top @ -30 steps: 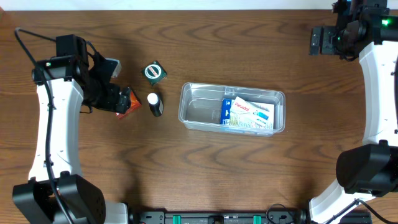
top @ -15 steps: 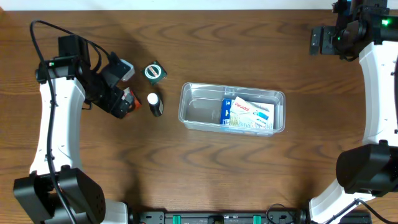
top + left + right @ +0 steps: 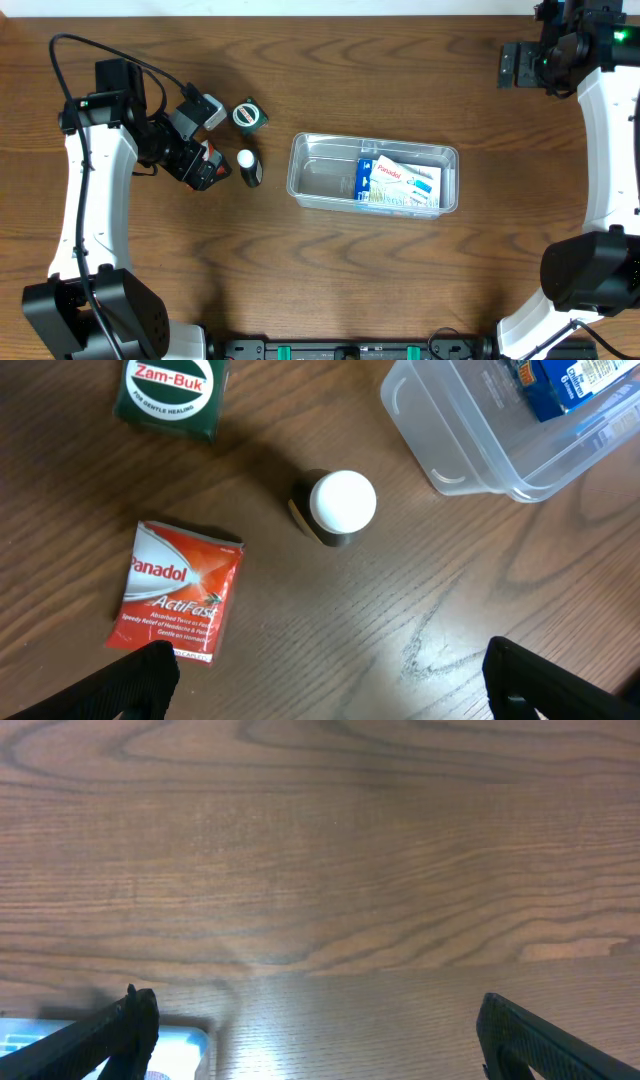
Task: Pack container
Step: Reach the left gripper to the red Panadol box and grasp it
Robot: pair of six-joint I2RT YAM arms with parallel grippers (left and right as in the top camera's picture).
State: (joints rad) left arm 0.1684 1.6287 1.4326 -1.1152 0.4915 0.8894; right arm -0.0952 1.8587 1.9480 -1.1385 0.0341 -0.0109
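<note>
Your left fingers (image 3: 145,680) hung spread and empty above the flat red sachet (image 3: 180,595); a pinch could have slipped off it or knocked the white-capped bottle (image 3: 342,502) nearby. The container (image 3: 325,182) sat on the worktop (image 3: 320,270), right of that bottle. Your right fingers (image 3: 110,1030) gaped, empty.

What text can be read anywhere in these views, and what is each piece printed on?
"Zam-Buk": green box; the small line beneath it is blurred.
"Panadol ActiFast": red sachet; its fine print is too small to read.
"Panadol": white and blue box inside the container; the rest of its print is unreadable.
White-capped bottle: no text visible.
</note>
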